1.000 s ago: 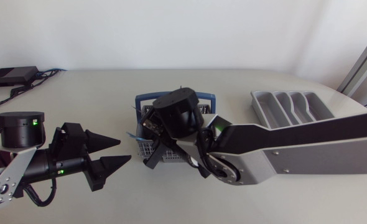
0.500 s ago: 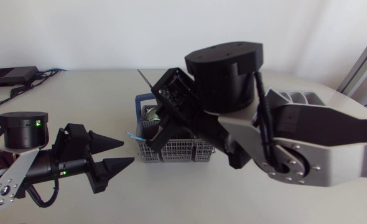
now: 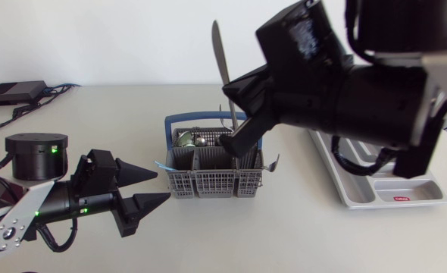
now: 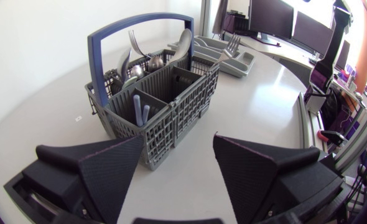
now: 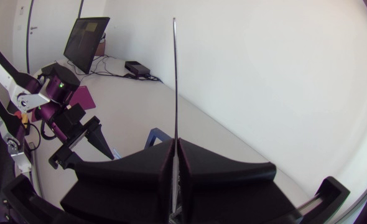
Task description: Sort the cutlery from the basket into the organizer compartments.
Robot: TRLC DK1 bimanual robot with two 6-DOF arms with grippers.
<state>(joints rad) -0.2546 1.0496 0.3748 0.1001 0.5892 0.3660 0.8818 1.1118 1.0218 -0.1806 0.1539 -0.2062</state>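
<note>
Right arm [image 3: 345, 83] above basket [image 3: 208, 184], across organizer [image 3: 356, 193]

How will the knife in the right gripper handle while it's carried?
Probably stiff: the knife stands straight above the right gripper, no bend visible. It looks like smooth metal pinched only near its middle, so it may pivot or slip. Thin, so likely light.
</note>
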